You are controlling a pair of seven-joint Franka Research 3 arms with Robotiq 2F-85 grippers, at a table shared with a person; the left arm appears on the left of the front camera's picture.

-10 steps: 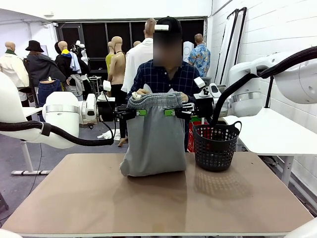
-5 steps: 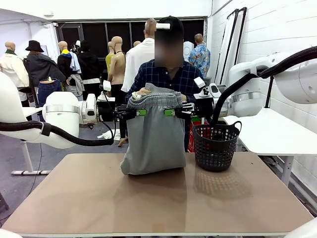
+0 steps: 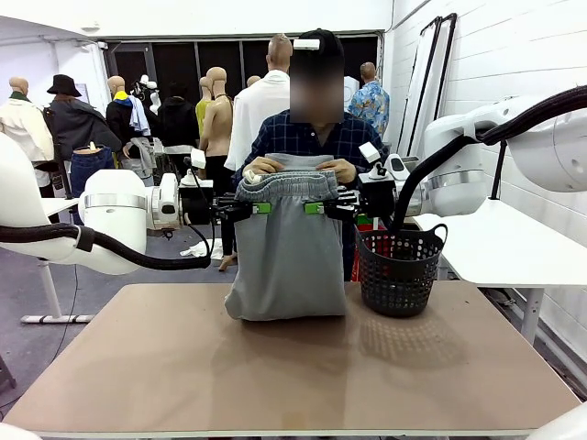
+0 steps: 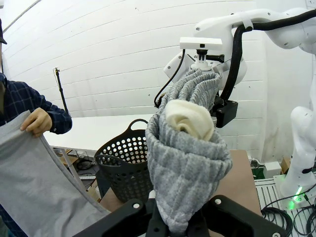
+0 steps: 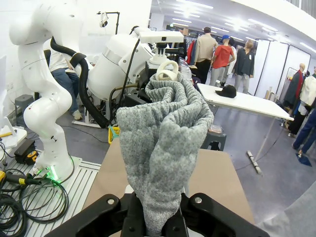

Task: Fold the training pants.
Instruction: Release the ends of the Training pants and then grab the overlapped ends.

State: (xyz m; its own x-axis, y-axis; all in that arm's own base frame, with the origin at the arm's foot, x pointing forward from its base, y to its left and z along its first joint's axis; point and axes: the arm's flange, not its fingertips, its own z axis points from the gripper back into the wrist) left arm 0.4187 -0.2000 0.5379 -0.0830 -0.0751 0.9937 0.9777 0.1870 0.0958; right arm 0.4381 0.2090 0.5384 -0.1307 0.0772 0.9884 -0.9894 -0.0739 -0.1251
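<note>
**Training pants, hung by the waistband**

Left gripper and right gripper: each clenched on the gathered waistband. Training pants: stretched between the two sets of fingers, long axis dropping straight below them, lower end on the table. Both arms equally near.

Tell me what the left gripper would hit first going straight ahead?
The left gripper is shut on the grey pants, so their waistband comes first; beyond it, probably the right gripper facing it.

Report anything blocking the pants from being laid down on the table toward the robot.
Nothing visible does: the tabletop before the training pants is bare; the black basket stands off to their right.
</note>
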